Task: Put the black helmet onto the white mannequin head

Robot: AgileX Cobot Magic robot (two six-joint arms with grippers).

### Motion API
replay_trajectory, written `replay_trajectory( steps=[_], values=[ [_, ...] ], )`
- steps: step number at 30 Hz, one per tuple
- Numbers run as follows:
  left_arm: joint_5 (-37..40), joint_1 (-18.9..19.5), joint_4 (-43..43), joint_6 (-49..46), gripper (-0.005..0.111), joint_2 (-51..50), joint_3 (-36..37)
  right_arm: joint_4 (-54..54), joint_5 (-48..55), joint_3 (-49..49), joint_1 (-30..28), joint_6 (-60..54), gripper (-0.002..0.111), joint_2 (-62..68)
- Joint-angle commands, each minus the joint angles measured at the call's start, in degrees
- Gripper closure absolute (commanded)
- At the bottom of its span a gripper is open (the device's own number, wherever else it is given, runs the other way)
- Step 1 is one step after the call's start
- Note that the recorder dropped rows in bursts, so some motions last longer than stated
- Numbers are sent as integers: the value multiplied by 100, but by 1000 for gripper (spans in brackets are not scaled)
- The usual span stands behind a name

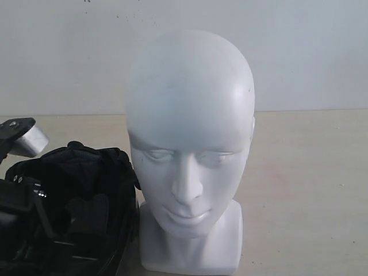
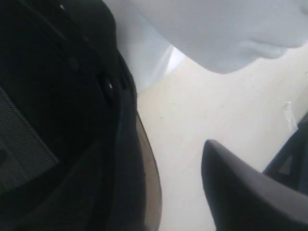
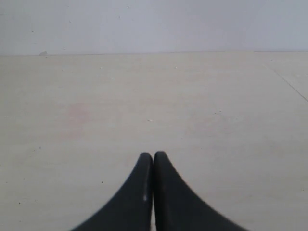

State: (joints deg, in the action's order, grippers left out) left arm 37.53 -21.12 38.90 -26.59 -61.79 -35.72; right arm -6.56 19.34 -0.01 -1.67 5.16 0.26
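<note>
The white mannequin head (image 1: pixel 190 144) stands upright on its blocky neck base, face toward the exterior camera. Its chin (image 2: pixel 226 48) shows in the left wrist view. The black helmet (image 1: pixel 75 195) lies on the table just left of the neck base, padded lining up, with its smoky visor edge (image 2: pixel 151 192) showing. My left gripper (image 2: pixel 159 185) is open at the helmet's rim. One finger (image 2: pixel 236 192) is outside the shell, apart from the visor. The other finger is hidden by the helmet. My right gripper (image 3: pixel 153 156) is shut and empty over bare table.
A pale wooden tabletop (image 1: pixel 305 190) stretches to the right of the head, with a white wall (image 1: pixel 305 52) behind it. A silver part of the left arm (image 1: pixel 29 140) sticks up above the helmet at the far left.
</note>
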Motion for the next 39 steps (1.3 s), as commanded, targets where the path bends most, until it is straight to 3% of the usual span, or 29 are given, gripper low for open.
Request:
replay_trajectory(
  steps=[1,11,20,34,39],
  values=[
    [-489,-29,-36,-143,48,-201,-32,-7,-17,1,18,6,109,-26],
    [-497,-29,678,-572,48,-908,-120,-7,-17,1,18,6,109,-26],
    [-672,-29,688,-861,53,-1313,-120,-7,-17,1,18,6,109,-26],
    [-650,-29,-428,-906,53,-1180,-120,-7,-17,1,18,6,109,-26],
    [-479,-29,-440,-906,53,-883,-185,-7,-17,1,18,6,109,-26]
  ],
)
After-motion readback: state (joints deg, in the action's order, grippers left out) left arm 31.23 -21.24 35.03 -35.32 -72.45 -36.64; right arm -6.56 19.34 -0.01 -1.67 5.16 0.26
